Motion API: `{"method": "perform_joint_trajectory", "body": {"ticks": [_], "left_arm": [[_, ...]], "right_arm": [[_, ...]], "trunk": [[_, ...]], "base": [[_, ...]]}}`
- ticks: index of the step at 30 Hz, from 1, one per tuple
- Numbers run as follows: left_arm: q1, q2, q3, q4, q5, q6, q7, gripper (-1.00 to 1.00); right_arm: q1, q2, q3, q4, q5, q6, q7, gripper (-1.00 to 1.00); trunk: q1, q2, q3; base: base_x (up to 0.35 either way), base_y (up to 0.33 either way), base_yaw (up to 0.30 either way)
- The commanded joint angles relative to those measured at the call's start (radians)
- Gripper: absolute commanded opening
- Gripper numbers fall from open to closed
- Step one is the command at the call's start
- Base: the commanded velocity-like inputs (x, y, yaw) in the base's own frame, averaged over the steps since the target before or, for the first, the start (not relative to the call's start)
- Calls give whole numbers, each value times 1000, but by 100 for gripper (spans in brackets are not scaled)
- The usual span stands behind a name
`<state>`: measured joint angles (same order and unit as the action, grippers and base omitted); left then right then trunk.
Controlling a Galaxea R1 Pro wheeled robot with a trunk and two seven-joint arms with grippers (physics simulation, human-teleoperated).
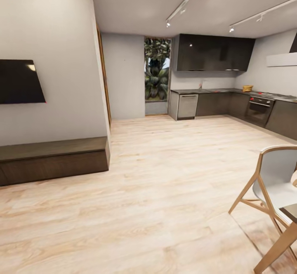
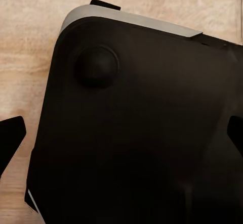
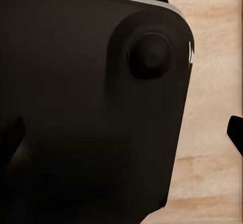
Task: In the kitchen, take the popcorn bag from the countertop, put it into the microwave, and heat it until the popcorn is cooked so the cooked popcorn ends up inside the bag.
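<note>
I see the countertop (image 1: pixel 214 91) far across the wooden floor (image 1: pixel 165 183), along the back wall. Both wrist views look down on the robot's black base (image 2: pixel 142 133); I cannot tell either gripper's state.

Floor (image 1: pixel 165 183): runs from the near foreground to the far kitchen.
Television (image 1: pixel 18 82): on the wall at left, above a low bench (image 1: pixel 53 158).
Chair (image 1: pixel 272 183): near right.
Countertop (image 1: pixel 222 90): along the back wall, turning down the right wall.
Dishwasher (image 1: pixel 187 106): under its left end.
Oven (image 1: pixel 259 109): under the right run.
Wall cabinets (image 1: pixel 214 53): above the countertop.
Window (image 1: pixel 156 69): left of the cabinets.
</note>
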<state>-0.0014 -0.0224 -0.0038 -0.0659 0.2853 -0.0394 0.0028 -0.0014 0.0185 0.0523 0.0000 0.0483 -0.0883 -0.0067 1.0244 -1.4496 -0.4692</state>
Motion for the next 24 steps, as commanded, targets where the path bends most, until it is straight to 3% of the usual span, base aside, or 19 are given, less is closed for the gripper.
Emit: {"method": "perform_joint_trajectory", "body": {"ticks": [1,24], "left_arm": [[0,0,-1,0,5,-3,0,100],[0,0,-1,0,6,-4,0,100]], "right_arm": [[0,0,4,0,5,-2,-1,100],[0,0,4,0,5,-2,-1,100]], "trunk": [[1,0,-1],[1,0,-1]], "base": [[326,0,0],[326,0,0]]}}
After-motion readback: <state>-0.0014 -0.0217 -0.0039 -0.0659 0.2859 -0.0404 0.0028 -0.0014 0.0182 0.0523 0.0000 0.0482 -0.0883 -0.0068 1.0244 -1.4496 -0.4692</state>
